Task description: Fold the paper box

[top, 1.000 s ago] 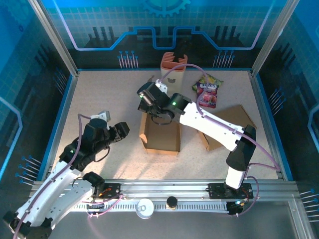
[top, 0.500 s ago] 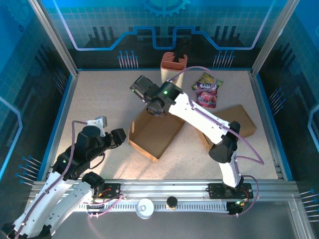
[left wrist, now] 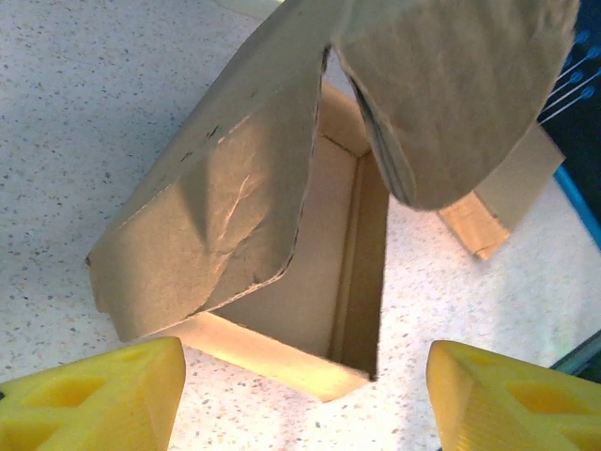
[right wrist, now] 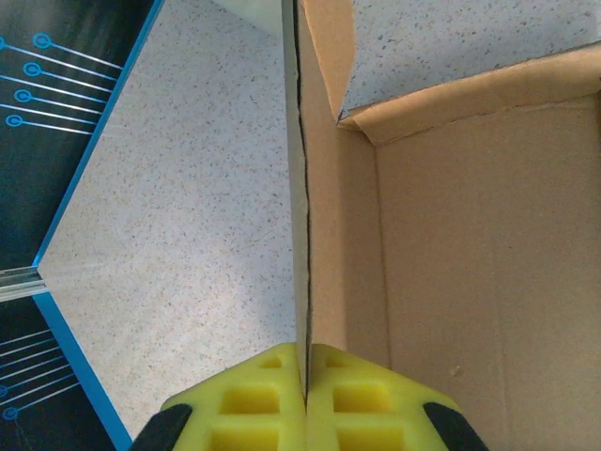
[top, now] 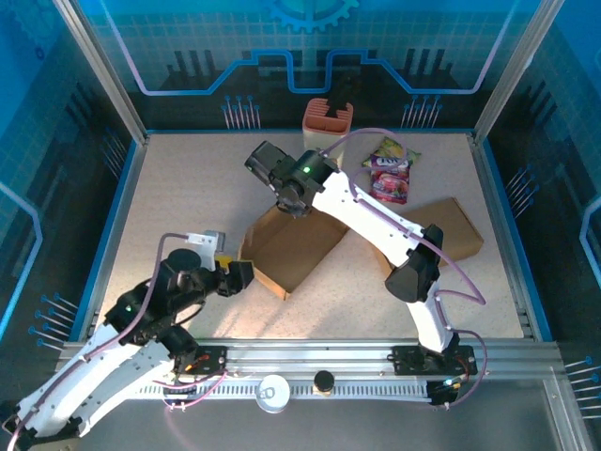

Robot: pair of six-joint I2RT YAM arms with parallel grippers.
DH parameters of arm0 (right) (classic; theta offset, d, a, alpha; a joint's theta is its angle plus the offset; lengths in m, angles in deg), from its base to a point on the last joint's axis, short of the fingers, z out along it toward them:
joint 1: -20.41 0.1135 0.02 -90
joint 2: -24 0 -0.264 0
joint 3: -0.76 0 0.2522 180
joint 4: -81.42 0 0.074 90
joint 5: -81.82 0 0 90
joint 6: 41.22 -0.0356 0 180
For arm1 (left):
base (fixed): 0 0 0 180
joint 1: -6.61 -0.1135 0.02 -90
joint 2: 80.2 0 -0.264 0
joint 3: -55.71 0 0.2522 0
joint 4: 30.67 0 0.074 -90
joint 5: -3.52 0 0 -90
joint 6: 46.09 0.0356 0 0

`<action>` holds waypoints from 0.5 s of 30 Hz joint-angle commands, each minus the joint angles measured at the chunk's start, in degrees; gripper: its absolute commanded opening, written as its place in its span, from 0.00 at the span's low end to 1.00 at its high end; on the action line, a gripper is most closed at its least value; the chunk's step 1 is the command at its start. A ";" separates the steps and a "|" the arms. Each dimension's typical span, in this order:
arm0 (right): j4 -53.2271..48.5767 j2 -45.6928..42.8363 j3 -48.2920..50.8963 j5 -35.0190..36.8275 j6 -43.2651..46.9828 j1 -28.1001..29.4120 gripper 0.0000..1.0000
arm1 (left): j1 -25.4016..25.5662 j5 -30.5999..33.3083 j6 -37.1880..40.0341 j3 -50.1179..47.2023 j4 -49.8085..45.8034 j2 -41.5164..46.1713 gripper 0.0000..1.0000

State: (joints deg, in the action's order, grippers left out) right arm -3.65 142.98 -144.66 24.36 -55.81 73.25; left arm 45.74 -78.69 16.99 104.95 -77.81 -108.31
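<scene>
Near the centre of the top view: brown cardboard box (top: 291, 249), open at the top, lying diagonally on the speckled table (top: 188, 188). Gripped at its upper-left wall by the right gripper (top: 285, 202); in the right wrist view, yellow fingertips (right wrist: 244, 404) pressed together on the thin cardboard edge, bottom centre. Just at the lower left of the box, left gripper (top: 239, 275), spread wide, holding nothing, facing a creased flap (left wrist: 216, 207). At right, flat cardboard piece (top: 451, 225); at upper right, snack pouch (top: 390, 174).
</scene>
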 commanded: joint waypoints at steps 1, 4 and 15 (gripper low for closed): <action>-1.55 1.19 -1.50 -0.05 -1.33 -0.58 0.00 | 3.17 10.07 3.47 -0.34 1.99 -1.59 0.69; -1.59 1.00 -1.45 -0.09 -1.06 -0.55 0.00 | 4.66 16.05 5.38 0.65 3.03 -4.00 0.68; -2.27 1.26 -1.17 -0.69 -1.23 -0.55 0.00 | 12.26 32.46 12.06 6.39 5.49 -16.60 0.50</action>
State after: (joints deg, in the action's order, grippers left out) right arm -3.72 142.98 -144.70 24.18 -55.79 73.20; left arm 56.80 -54.49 26.61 108.23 -73.59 -124.27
